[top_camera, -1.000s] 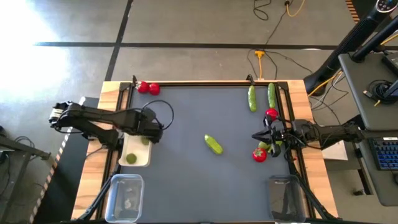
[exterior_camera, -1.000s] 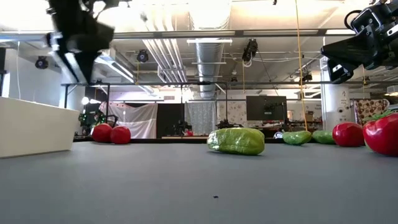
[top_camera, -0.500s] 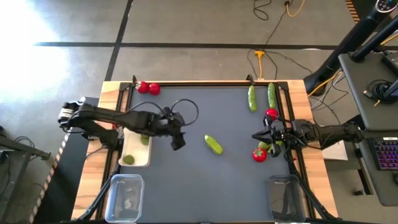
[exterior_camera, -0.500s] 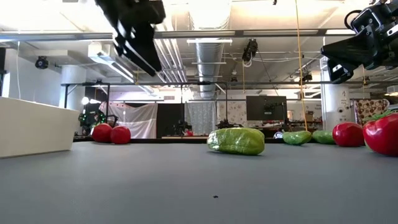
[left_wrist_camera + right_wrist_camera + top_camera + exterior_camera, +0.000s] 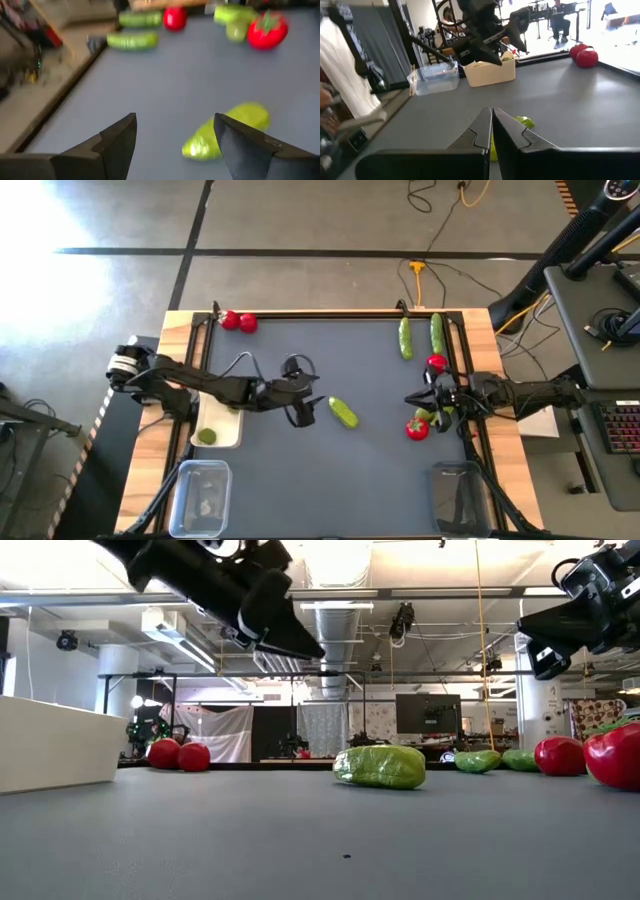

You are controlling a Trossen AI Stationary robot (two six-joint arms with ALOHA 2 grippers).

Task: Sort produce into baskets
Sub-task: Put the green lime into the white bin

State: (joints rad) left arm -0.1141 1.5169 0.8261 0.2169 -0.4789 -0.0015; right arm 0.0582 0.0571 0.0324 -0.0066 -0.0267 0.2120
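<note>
Produce: cucumber (image 5: 344,413) mid-table; two tomatoes (image 5: 239,321) at far left corner; two cucumbers (image 5: 421,335), tomatoes (image 5: 417,429) along right edge.
Surface: grey mat (image 5: 300,480), wooden table (image 5: 178,330) edges.
Room: concrete floor, ceiling ducts.
White tray (image 5: 222,435): limes (image 5: 207,436).
Clear tubs (image 5: 204,498): near edge.
Left gripper (image 5: 305,414): fingers apart, empty, beside mid-table cucumber.
Right gripper (image 5: 420,399): closed, right edge.

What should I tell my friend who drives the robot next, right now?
Left gripper: open, empty, in the air near the mid-table cucumber.
Right gripper: shut, empty, waiting at the table's right edge by a tomato.
Done: limes in the white tray.
Left: the mid-table cucumber, two cucumbers at the far right, two tomatoes at the far left, more on the right. Both clear tubs hold no produce.
</note>
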